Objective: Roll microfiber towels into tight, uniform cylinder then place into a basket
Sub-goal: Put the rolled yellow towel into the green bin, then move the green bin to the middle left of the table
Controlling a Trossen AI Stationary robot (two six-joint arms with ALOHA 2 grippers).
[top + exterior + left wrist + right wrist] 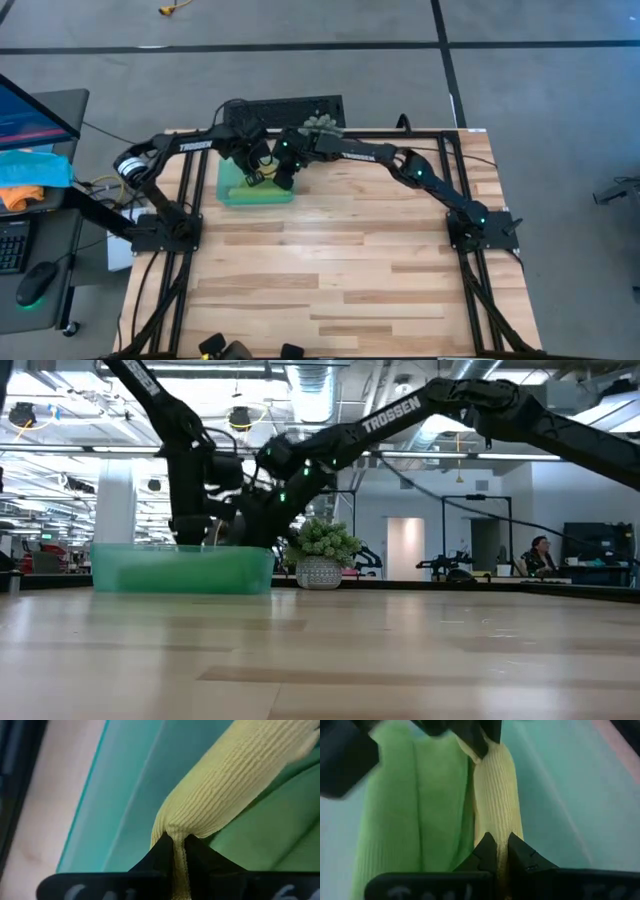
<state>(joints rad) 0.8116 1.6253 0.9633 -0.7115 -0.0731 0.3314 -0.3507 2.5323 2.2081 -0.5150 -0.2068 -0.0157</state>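
High view: both pincers point(257, 172) point(284, 176) over basket point(232, 192).

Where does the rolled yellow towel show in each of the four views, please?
High view: hidden under both claws over the basket.
Low view: not visible behind the basket wall.
Left wrist view: yellow towel pinched at one end.
Right wrist view: beside the green towel.
Shared landmark: the teal basket.

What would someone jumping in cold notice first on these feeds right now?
Both arms crowd over the teal basket at the table's far left. The left gripper and right gripper are each shut on one end of the rolled yellow towel, holding it stretched between them over the basket. The green towel already lies rolled inside, right beside the yellow one. A small potted plant stands just behind the basket.
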